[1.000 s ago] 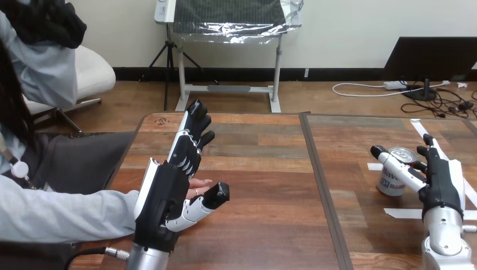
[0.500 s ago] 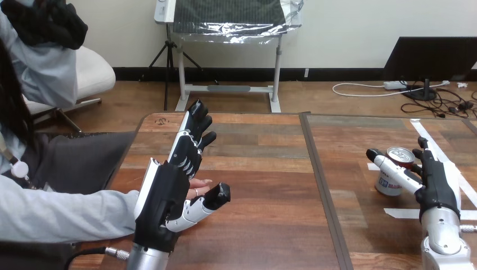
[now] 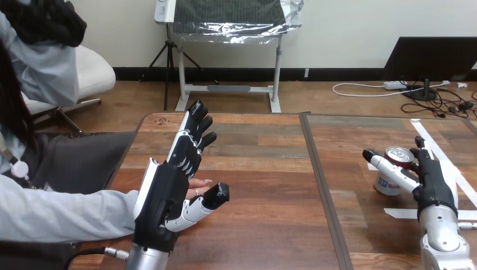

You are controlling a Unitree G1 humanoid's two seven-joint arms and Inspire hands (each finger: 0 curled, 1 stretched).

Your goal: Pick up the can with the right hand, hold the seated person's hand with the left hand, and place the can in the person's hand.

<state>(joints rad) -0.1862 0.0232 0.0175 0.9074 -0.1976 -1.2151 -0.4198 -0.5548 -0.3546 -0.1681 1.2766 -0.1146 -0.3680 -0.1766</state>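
Observation:
A white and red can (image 3: 397, 154) stands upright on the right half of the table. My right hand (image 3: 433, 188) is against its near right side, open: the thumb reaches across the can's front to the left, and the fingers stand up behind its right edge. On the left, my left hand (image 3: 166, 194) is open, fingers straight and pointing away, thumb spread to the right. The person's hand (image 3: 198, 183) lies on the table under it. Only its fingers show, between my palm and thumb. I cannot tell whether the two touch.
The person's grey sleeve (image 3: 56, 214) comes in from the left edge along the table's near left corner. White tape strips (image 3: 444, 163) mark the table around the can. A dark seam (image 3: 320, 180) splits the tabletop down the middle.
My right hand has slid a little left and closer round the can, its thumb now reaching further past the can's front. The can has edged slightly left. My left hand and the person's hand are unchanged.

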